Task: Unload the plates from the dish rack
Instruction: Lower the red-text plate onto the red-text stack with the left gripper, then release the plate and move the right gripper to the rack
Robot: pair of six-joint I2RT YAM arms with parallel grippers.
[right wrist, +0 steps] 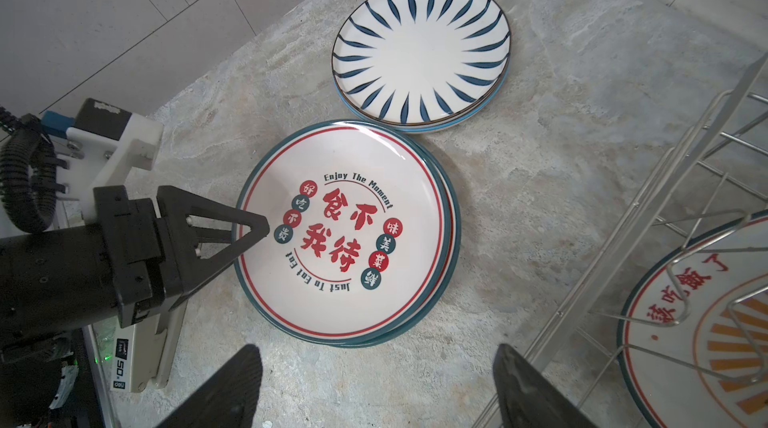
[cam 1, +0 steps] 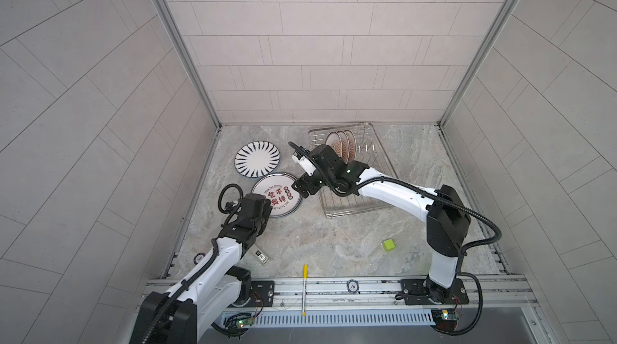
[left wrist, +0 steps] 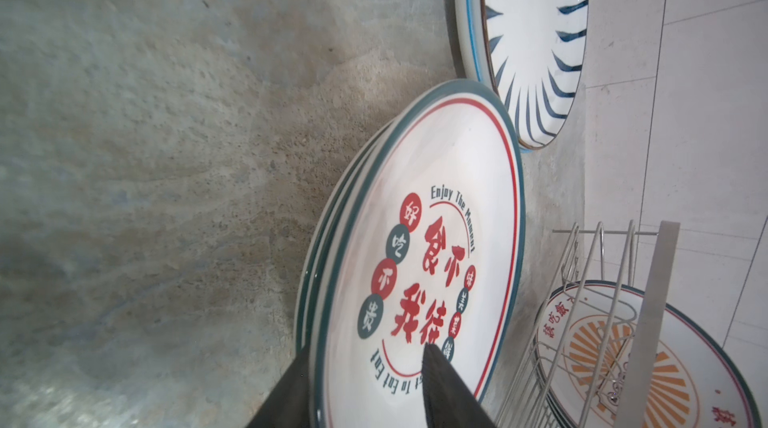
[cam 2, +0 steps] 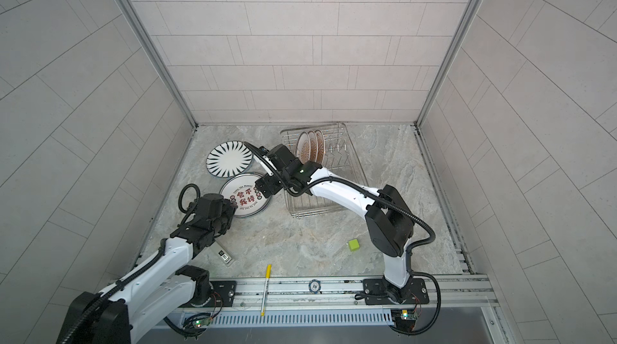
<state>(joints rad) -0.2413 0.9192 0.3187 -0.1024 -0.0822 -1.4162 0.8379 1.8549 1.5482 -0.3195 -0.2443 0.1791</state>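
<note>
Eight plates in all. Three with orange sunburst centres (cam 1: 340, 145) stand upright between the prongs at the far end of the dish rack (cam 1: 374, 155). Two blue-striped plates (cam 1: 257, 157) lie stacked flat on the worktop (cam 1: 334, 242). Just beside their rim lies a stack of red-character plates (cam 1: 278, 197), and the left wrist view shows three rims there.

Two arms are at work. The left claw (right wrist: 257, 235) straddles the near rim of the top character plate with its fingers parted, one over the plate's face and one outside the rim. The right claw (right wrist: 376, 357) is spread wide with nothing between its fingers, above the strip of bare stone between that stack and the rack.

One green cube (cam 1: 388, 245), one yellow pen (cam 1: 304, 289) and one chip marked 10 (cam 1: 352, 286) sit toward the front. The pen and the chip are on the metal rail (cam 1: 334, 292) that carries both arm bases. The rack's far end stands near the back wall. A broad stretch of stone lies in front of the rack, and another to its right.

The worktop is grey-beige marbled stone, closed in by pale tiled walls on three sides.
</note>
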